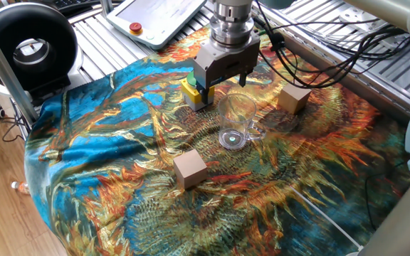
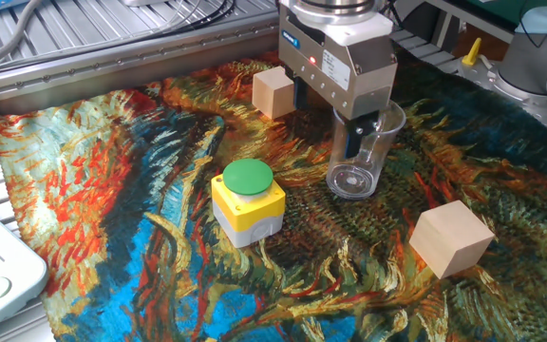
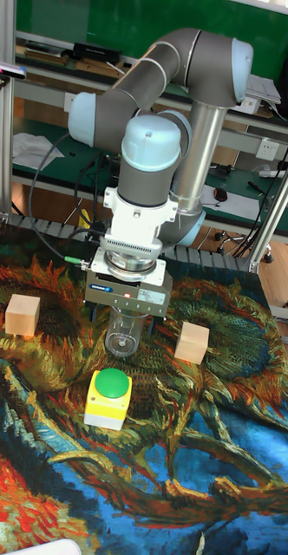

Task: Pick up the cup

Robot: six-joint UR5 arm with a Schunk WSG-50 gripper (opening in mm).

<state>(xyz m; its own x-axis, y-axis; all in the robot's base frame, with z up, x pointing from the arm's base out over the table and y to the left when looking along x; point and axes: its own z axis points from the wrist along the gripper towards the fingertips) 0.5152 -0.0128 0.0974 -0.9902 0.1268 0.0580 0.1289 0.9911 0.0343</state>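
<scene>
Hanging straight down over the cup [image 2: 358, 150], the gripper [image 2: 334, 129] was seen with its wrist held vertical.
The cup was stood upright on the patterned cloth [image 1: 112, 135], between two wooden cubes [image 3: 193, 342] and beside the yellow button box [image 2: 246, 202]. The jaws were spread apart, both dark fingers still outside the cup, nothing yet pinched.
</scene>
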